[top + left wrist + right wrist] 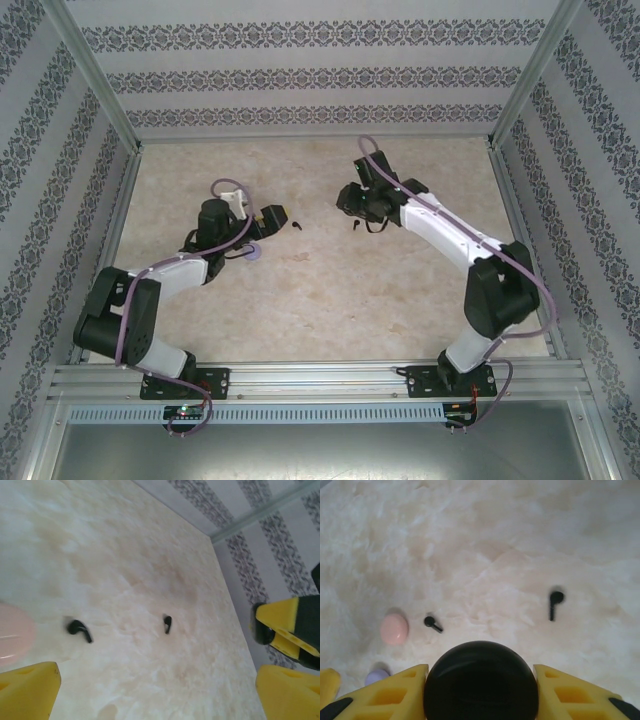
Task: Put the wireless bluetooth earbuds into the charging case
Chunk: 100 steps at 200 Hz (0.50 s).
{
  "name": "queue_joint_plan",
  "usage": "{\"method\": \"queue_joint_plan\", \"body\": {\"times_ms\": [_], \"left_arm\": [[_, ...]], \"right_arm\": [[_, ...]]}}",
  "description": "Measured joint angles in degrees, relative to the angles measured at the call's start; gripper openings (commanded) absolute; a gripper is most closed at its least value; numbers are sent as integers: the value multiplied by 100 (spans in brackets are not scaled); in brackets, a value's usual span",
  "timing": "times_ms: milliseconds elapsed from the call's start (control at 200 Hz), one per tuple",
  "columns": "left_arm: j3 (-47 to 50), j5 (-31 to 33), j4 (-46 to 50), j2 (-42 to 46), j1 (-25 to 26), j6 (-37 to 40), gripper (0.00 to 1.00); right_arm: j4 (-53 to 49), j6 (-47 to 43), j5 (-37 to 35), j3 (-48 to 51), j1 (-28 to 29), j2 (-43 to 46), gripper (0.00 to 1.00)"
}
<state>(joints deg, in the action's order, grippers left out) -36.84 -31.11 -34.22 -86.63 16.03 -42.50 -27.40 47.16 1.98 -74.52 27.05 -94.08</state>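
My right gripper (481,692) is shut on a black round charging case (481,677), pressed between its yellow pads above the marble table. Two black earbuds lie loose on the table beyond it, one to the left (432,623) and one to the right (554,601). My left gripper (160,697) is open, nothing between its yellow fingers (30,692). Ahead of it lie the same two earbuds, one at left (79,628) and one near the middle (167,623). From above, the left gripper (272,215) and right gripper (357,207) face each other, an earbud (297,222) between them.
A pink round case (394,628) lies left of the earbuds, by the left gripper's left finger (12,637). A pale purple round case (250,255) sits under the left arm. The right gripper's yellow and black finger (285,630) shows at the right. Patterned walls (320,75) enclose the table.
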Motion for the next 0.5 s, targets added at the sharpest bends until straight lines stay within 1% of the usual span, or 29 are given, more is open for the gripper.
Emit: {"method": "queue_joint_plan", "body": {"times_ms": [125, 235, 355, 500], "left_arm": [[0, 44, -713, -472, 503, 24, 99], [-2, 111, -1279, -918, 920, 24, 98], [-107, 127, -1694, -1362, 1259, 20, 97], [-463, 125, -2118, -1823, 1521, -9, 93]], "right_arm": [[339, 994, -240, 817, -66, 551, 30], [511, 1856, -455, 1318, -55, 942, 30], [706, 2632, -634, 1578, -55, 1132, 30], [887, 3163, -645, 1663, -57, 1143, 30]]}}
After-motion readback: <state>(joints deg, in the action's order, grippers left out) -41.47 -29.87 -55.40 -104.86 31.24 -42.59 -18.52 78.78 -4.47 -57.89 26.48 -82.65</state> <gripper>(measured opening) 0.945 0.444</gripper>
